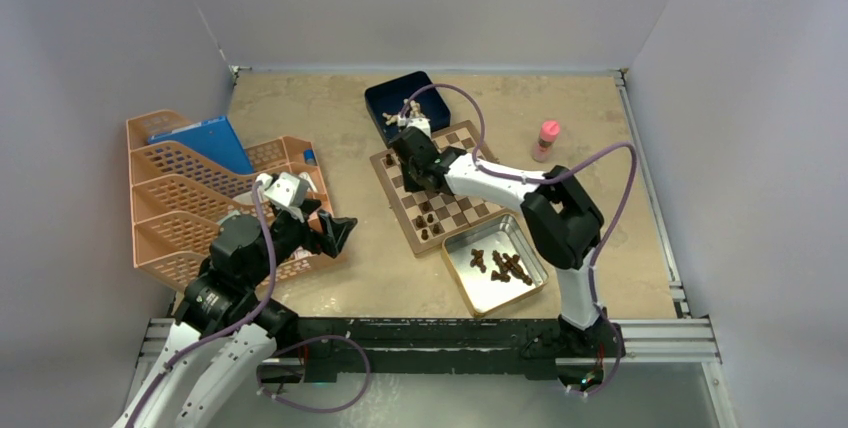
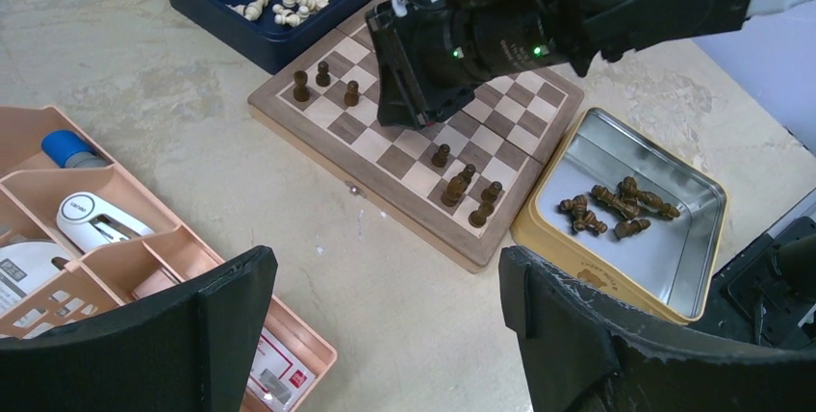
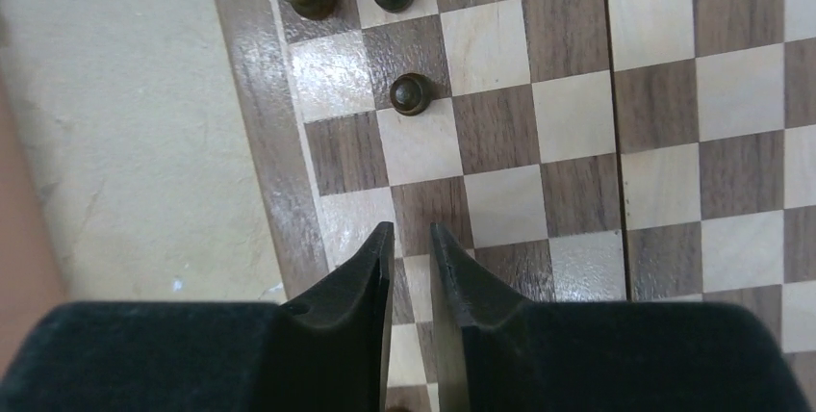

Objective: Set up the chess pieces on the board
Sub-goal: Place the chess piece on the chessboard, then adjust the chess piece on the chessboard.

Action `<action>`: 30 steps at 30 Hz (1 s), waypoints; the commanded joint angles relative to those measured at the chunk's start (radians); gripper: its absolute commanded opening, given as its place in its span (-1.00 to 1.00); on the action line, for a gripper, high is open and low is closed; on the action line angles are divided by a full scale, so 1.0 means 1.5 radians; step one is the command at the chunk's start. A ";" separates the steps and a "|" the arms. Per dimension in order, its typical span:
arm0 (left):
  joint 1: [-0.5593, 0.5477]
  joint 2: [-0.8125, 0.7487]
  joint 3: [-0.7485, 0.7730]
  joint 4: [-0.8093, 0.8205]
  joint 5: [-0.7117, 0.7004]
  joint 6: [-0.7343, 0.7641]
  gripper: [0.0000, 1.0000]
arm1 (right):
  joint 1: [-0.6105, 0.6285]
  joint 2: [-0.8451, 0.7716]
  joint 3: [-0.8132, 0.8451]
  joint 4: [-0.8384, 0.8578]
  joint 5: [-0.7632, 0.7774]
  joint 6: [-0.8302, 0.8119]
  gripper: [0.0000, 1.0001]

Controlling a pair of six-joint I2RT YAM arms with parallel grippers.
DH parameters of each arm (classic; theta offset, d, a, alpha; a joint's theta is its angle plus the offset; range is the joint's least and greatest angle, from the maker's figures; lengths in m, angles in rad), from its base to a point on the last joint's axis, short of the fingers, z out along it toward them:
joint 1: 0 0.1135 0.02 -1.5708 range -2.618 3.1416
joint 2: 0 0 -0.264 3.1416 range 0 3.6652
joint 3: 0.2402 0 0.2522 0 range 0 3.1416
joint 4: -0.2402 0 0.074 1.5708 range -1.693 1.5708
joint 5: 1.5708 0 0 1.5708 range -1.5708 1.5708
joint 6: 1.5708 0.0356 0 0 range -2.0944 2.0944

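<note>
The right gripper (image 3: 412,239) is seen low over the board (image 1: 480,210), its jaws nearly together with only a narrow gap and nothing visibly held. 3 dark pieces (image 3: 411,93) stand just ahead of its tips near the board's edge. More pieces (image 2: 616,208) lie on their sides in the tin (image 2: 674,268), nearer the right arm. The left gripper (image 2: 385,325) is held wide open, empty

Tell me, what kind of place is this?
Probably a robot test booth, not a home: plain grey walls box in the table, and two arms are bolted to a metal rail by a chessboard.
</note>
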 commanded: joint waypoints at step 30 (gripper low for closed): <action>0.000 -0.008 0.018 0.014 -0.010 -0.005 0.72 | 0.003 0.091 0.068 0.089 0.068 -0.054 -0.71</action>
